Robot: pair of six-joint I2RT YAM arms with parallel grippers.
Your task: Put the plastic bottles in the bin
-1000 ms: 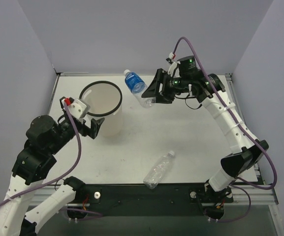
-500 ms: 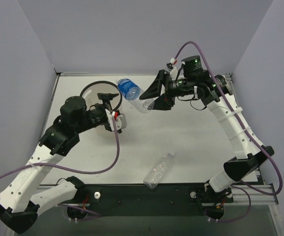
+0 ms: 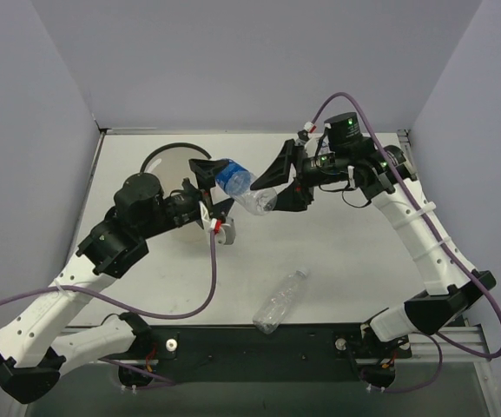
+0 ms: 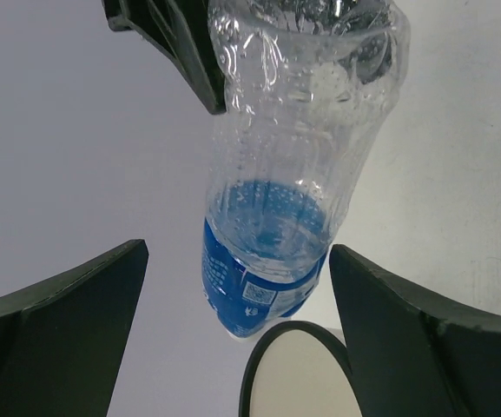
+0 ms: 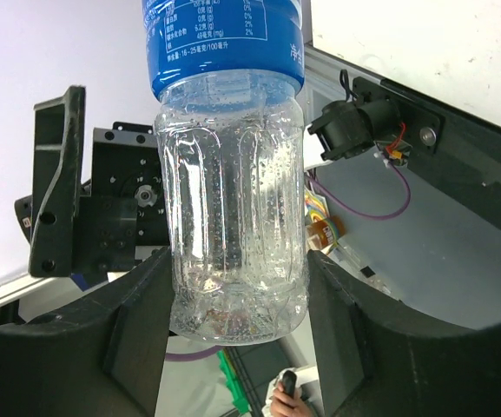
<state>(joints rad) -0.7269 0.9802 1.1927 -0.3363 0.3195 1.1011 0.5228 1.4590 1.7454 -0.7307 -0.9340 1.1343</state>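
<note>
My right gripper (image 3: 273, 186) is shut on the lower body of the blue-labelled plastic bottle (image 3: 237, 182) and holds it in the air, tilted, just right of the bin (image 3: 156, 153). The right wrist view shows the bottle (image 5: 233, 217) clamped between the pads. My left gripper (image 3: 211, 193) is open, its jaws wide on either side of the bottle's labelled end (image 4: 259, 278) without touching it. The bin's black rim (image 4: 259, 373) shows below the bottle. The unlabelled bottle (image 3: 282, 300) lies on the table at the near middle.
The left arm (image 3: 133, 217) crosses in front of the bin and hides much of it. Purple cables loop from both arms over the table (image 3: 337, 252). Grey walls close in the back and sides.
The left arm has swung right and up from beside the bin until its open jaws bracket the bottle. The right gripper has carried the bottle slightly up and toward the near side.
</note>
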